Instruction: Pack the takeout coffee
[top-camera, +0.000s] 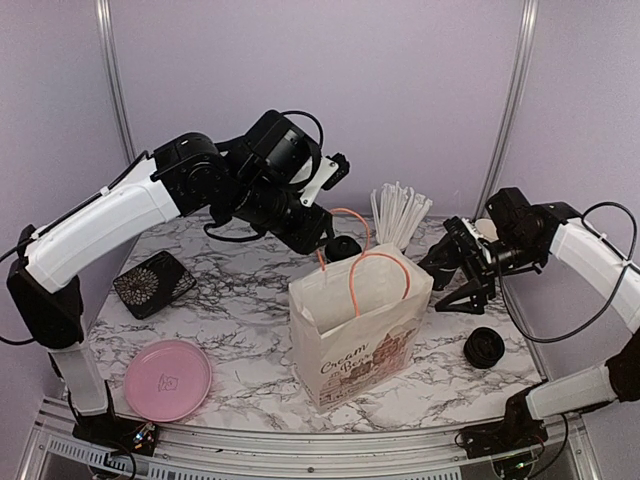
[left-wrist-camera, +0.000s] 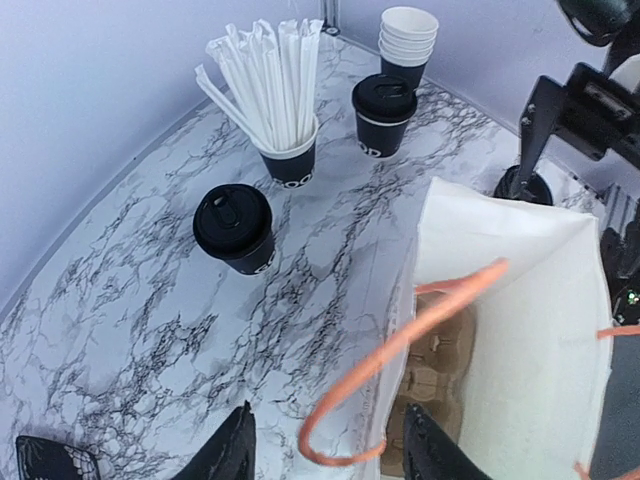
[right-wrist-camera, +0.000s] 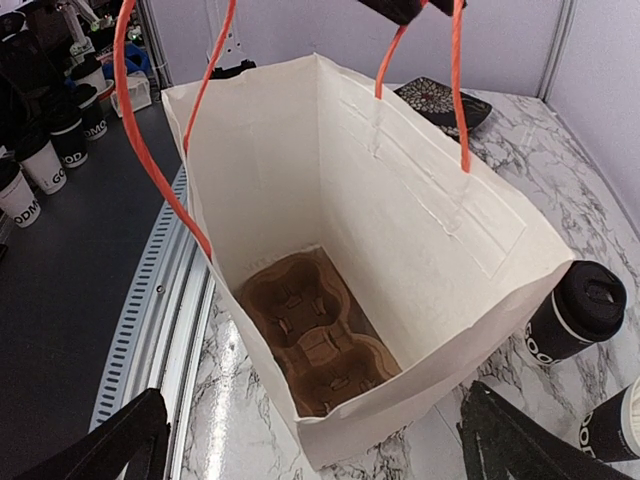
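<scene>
While the paper bag (top-camera: 360, 340) stood open on the marble bench (top-camera: 240, 310), the takeout coffee (left-wrist-camera: 233, 225) sat upright outside it, lid on, near the cup of straws (left-wrist-camera: 285, 160). The left jaws stood parted with the loop of the bag's orange handle (left-wrist-camera: 400, 340) in the gap between them. The right jaws gaped wide, holding nothing.

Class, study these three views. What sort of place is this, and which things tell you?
Likely a robot test booth staged as a coffee takeout counter: a lidded black cup, a cup of white straws, and a paper bag with a cup tray inside.
</scene>
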